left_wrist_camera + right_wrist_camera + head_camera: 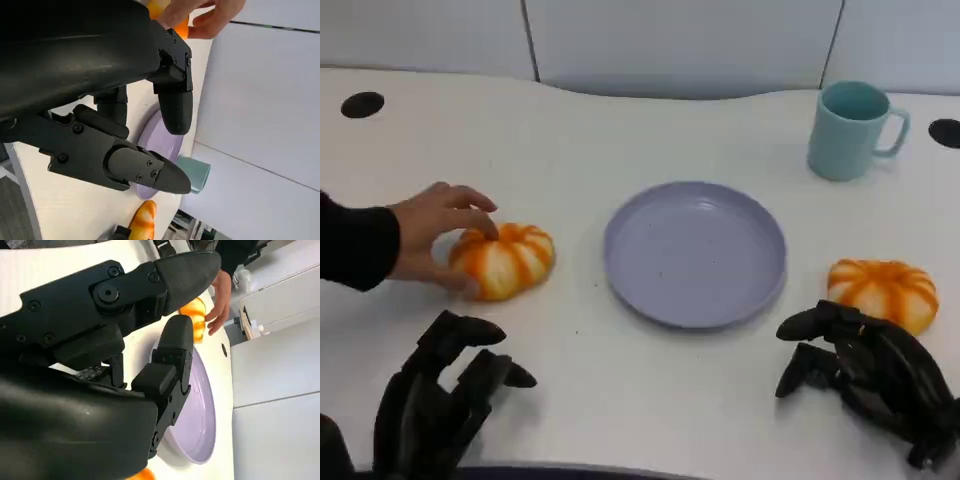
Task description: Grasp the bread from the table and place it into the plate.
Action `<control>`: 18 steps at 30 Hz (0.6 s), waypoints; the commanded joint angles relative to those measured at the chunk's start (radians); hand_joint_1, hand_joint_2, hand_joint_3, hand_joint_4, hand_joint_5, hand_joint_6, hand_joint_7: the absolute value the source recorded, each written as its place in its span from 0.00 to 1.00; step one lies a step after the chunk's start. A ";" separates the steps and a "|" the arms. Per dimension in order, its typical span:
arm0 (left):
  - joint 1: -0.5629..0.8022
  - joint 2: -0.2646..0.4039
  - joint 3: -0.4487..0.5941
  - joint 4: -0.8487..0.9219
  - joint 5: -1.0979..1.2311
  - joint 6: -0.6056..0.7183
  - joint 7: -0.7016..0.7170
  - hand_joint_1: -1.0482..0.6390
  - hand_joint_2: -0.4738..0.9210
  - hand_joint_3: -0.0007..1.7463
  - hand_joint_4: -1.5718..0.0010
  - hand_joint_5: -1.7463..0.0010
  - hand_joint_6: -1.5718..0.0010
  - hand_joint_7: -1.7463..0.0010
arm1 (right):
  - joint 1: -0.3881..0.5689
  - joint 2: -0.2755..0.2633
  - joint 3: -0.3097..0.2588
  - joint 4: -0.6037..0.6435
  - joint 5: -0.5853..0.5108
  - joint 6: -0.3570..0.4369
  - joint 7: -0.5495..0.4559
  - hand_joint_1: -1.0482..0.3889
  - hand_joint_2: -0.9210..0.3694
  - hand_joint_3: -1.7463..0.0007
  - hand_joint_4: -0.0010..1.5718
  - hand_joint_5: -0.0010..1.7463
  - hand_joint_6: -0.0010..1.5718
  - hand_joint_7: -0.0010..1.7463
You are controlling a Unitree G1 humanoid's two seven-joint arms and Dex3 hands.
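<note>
Bare table separates the empty, spread left hand [445, 385] from the plate [695, 253]. The right hand [865, 370], also empty with fingers apart, sits just in front of one round bread [883, 290]. A person's hand [435, 240] touches the other bread [503, 260].

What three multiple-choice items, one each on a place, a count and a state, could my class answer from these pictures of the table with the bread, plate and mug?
1. Where does the mug stand?
A. On the plate
B. Beyond the plate, toward the table's far right
C. Beside the left robot hand

2. How many orange-and-white bread pieces lie on the table?
A. One
B. Two
C. Four

3. What is the plate's state?
A. Bare
B. Holding a bread
C. Upside down

Key: 1 B, the mug sits apart behind the plate. 2 B, one bread by a person's hand, another near the right robot hand. 3 A, nothing lies on it.
</note>
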 commanded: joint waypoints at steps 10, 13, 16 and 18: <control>-0.001 0.010 0.006 0.005 -0.006 -0.011 -0.020 0.25 1.00 0.02 0.75 0.00 0.79 0.12 | 0.035 -0.004 -0.005 0.017 0.000 0.002 0.015 0.36 0.00 0.93 0.43 0.78 0.50 0.47; 0.001 0.011 0.006 0.003 -0.004 -0.009 -0.018 0.24 1.00 0.02 0.75 0.00 0.79 0.12 | 0.033 -0.004 -0.009 0.020 0.006 0.009 0.024 0.36 0.00 0.94 0.43 0.78 0.50 0.47; 0.003 0.010 0.005 -0.002 -0.005 -0.004 -0.018 0.24 1.00 0.02 0.76 0.00 0.80 0.12 | 0.033 -0.003 -0.011 0.019 0.009 0.020 0.019 0.36 0.00 0.94 0.43 0.78 0.50 0.46; 0.006 0.010 0.003 -0.008 -0.003 0.003 -0.010 0.25 1.00 0.02 0.76 0.00 0.80 0.11 | 0.035 -0.001 -0.009 0.015 0.005 0.014 0.009 0.36 0.00 0.95 0.43 0.78 0.51 0.46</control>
